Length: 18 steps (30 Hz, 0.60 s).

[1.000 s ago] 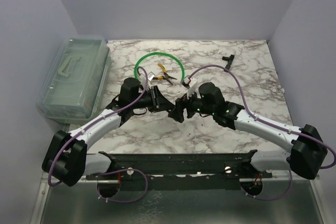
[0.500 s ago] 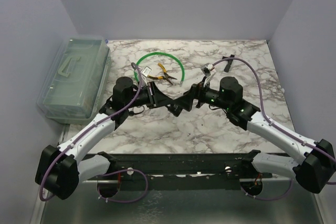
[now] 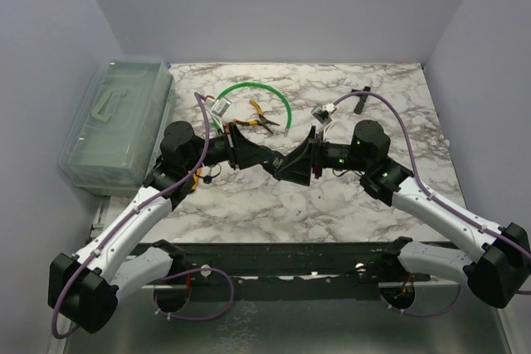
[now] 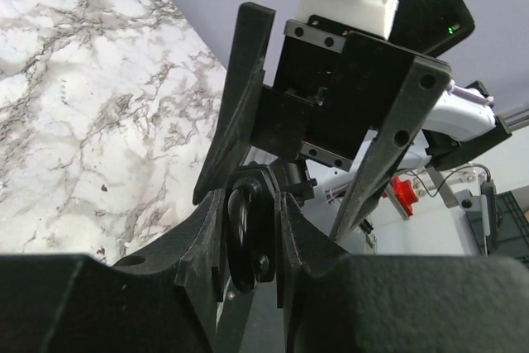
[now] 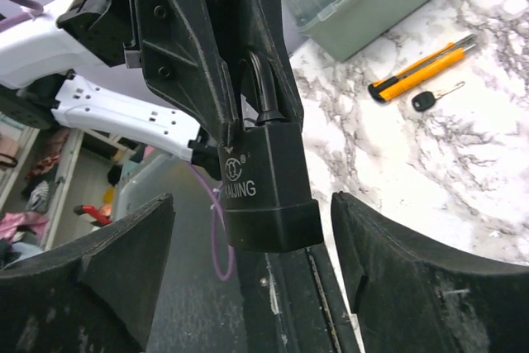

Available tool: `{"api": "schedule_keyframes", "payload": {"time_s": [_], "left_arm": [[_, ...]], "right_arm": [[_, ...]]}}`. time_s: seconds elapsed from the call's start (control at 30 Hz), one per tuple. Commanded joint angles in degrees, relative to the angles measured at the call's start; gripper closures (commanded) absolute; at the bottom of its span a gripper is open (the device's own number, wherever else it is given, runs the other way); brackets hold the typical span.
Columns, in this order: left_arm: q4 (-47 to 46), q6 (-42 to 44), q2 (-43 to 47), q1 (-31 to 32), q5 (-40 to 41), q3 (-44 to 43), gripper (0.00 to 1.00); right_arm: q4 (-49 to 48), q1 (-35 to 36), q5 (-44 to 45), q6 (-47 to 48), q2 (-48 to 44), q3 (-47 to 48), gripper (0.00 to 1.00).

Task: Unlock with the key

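Observation:
A black padlock (image 5: 266, 192) marked KAIJING hangs in mid-air, and my left gripper (image 4: 252, 237) is shut on its shackle (image 4: 246, 225). In the right wrist view my right gripper (image 5: 252, 274) stands open, one finger on each side of the lock's body and both clear of it. In the top view the left gripper (image 3: 264, 158) and right gripper (image 3: 280, 166) meet tip to tip above the middle of the table. The key (image 5: 430, 99), small with a dark head and a thin pale blade, lies on the marble beside a yellow utility knife (image 5: 423, 68).
A green ring (image 3: 286, 105) lies at the back of the marble table (image 3: 274, 205), with yellow-handled pliers (image 3: 255, 121) inside it. A clear plastic box (image 3: 116, 122) stands at the left edge. A small black part (image 3: 358, 97) lies at the back right.
Both wrists have drawn apart and outward, and the two grippers now point at each other. The right jaws have closed slightly around the padlock. The left grip is unchanged.

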State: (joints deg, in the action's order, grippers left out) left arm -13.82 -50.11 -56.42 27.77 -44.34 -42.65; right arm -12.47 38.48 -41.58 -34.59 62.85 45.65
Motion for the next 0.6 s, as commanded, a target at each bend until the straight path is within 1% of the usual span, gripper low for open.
{"api": "schedule_keyframes", "payload": {"time_s": [0.0, 0.13, 0.23, 0.3, 0.43, 0.47, 0.5, 0.57], "left_arm": [[-6.06, -0.87, 2.45, -0.20, -3.31, -2.35, 1.00], [-6.88, -1.19, 2.31, -0.23, -3.37, -1.87, 1.00], [-7.62, -1.32, 2.07, -0.17, -3.39, -1.44, 1.00], [-7.94, -1.29, 1.96, -0.27, -3.16, -1.17, 1.00], [-8.06, -0.96, 1.86, -0.18, -2.55, -0.74, 1.00], [-7.72, -0.68, 1.85, -0.25, -2.20, -0.61, 0.95], [-6.15, 0.05, 1.84, -0.31, -1.46, -0.82, 0.82], [-0.55, 2.31, 1.72, -0.41, 1.56, -1.95, 0.38]], "right_arm": [[-3.56, -0.25, -4.64, -1.72, 0.94, 1.31, 0.23], [-5.73, -0.25, -6.03, -3.06, 2.18, 1.46, 0.36], [-6.97, -0.25, -6.60, -3.91, 2.79, 1.53, 0.48], [-7.35, -0.25, -6.95, -4.34, 3.29, 1.63, 0.58], [-6.92, -0.25, -6.24, -4.78, 3.52, 2.00, 0.84], [-5.96, -0.25, -5.52, -4.64, 3.55, 2.25, 0.89], [-4.70, -0.25, -4.21, -4.43, 3.56, 2.87, 0.94], [-0.35, -0.26, -0.24, -3.89, 3.67, 4.35, 0.99]]}}
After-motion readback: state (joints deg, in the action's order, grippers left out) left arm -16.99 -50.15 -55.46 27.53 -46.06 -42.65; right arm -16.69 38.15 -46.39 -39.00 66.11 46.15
